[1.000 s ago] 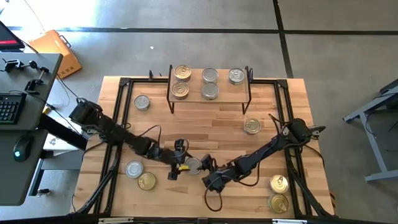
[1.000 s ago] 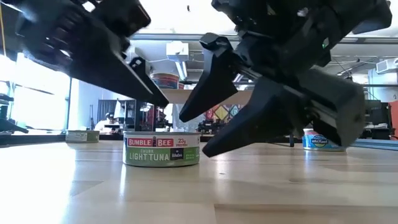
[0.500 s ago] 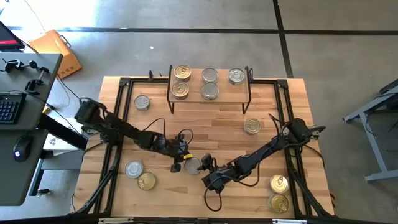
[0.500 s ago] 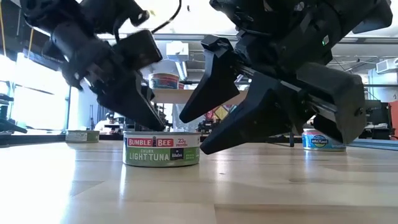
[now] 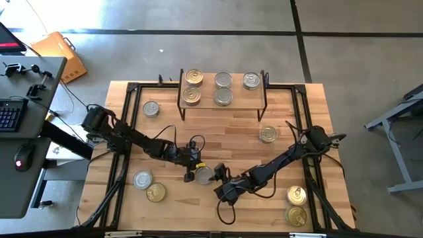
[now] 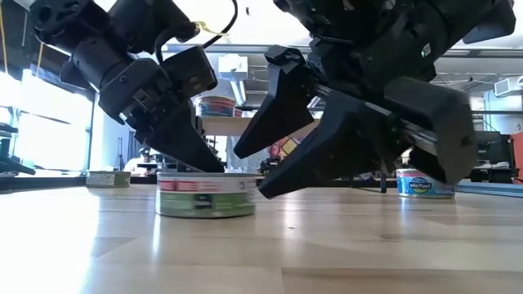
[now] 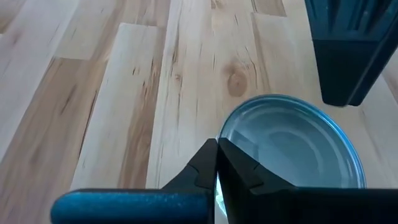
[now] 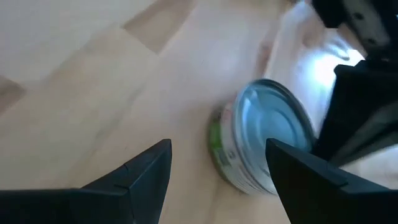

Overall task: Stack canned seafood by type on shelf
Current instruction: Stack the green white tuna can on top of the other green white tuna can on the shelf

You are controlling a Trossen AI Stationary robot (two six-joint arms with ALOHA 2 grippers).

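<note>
1. Silver-lidded round tin with a green label [image 5: 204,175] sits on the slatted wooden bench [image 5: 231,132], well short of the small wooden-topped shelf [image 5: 223,89]
2. Left end effector [image 5: 190,174] clenched, fingertips at the tin's rim, apparently touching
3. Right end effector [image 5: 219,177] spread wide just beside the tin, grasping nothing

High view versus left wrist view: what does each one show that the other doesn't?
Only the high view shows the shelf carrying five tins, both arms, the open right gripper and loose tins around the table. Only the left wrist view shows the left gripper shut, its fingertips pressed together at the silver-lidded tin. Both show that tin and the wooden tabletop.
</note>
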